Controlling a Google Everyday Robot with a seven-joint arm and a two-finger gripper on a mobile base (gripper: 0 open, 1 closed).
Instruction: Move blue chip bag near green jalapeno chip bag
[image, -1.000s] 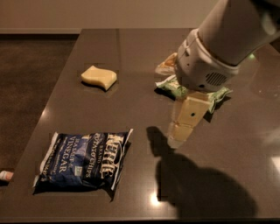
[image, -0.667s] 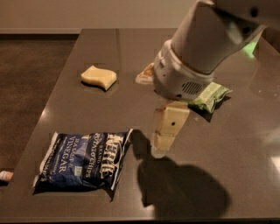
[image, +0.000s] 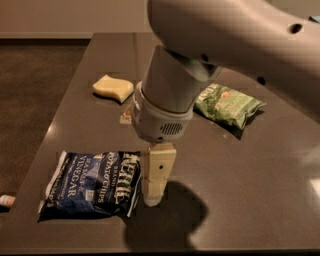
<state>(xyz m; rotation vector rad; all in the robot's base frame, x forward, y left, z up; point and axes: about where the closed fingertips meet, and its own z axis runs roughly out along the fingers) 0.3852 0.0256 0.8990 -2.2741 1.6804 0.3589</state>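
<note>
The blue chip bag (image: 92, 182) lies flat near the table's front left, navy with white lettering. The green jalapeno chip bag (image: 227, 104) lies at the back right, well apart from it. My gripper (image: 152, 197) hangs down from the large white arm (image: 170, 95) and sits low over the table at the blue bag's right edge, still some way above it. The arm hides part of the table between the two bags.
A yellow wavy sponge (image: 113, 87) lies at the back left of the dark table (image: 260, 180). My gripper's other finger (image: 125, 116) peeks out beside the arm. The table's left edge drops to the floor, where a small white object (image: 6, 200) lies.
The arm has swung left and toward the front, from over the green bag to the blue bag's right edge. The green bag is now uncovered. Neither bag has moved.
</note>
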